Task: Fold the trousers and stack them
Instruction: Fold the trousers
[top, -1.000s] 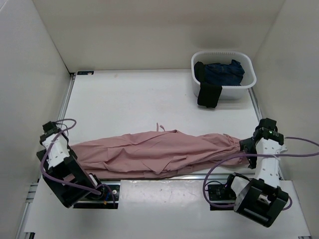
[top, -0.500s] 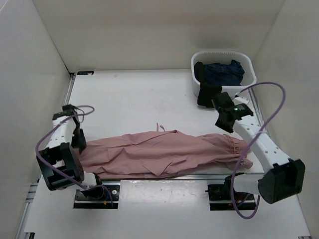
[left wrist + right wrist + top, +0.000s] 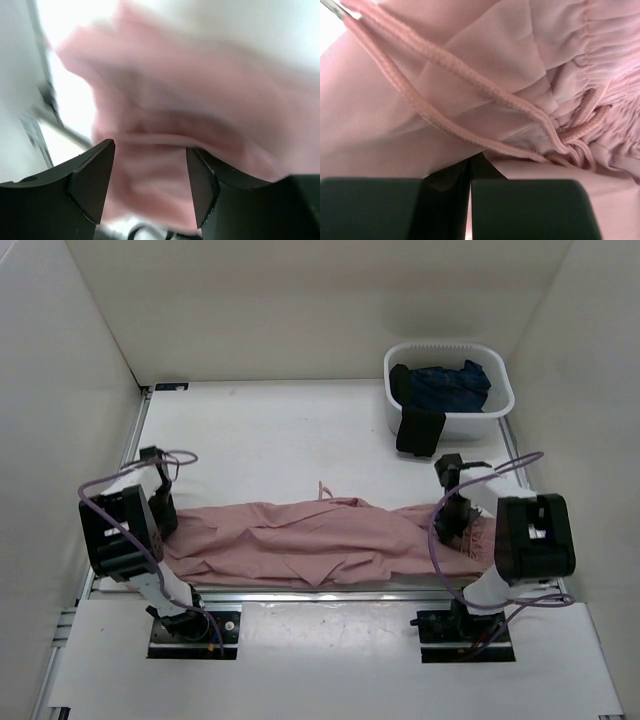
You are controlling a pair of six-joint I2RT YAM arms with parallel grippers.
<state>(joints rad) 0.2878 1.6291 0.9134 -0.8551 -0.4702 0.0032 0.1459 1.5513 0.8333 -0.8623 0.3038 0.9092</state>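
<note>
Along the near edge of the bench (image 3: 260,440) we find the trousers (image 3: 320,540) laid lengthwise, left hand (image 3: 150,165) spread over the leg ends (image 3: 165,110), right hand (image 3: 470,190) pressed together at the waistband (image 3: 600,60), apparently securing only that end for folding.

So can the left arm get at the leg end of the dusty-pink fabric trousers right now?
Probably yes: the left hand hangs open just above that end of the dusty-pink fabric trousers, with nothing lying between.
</note>
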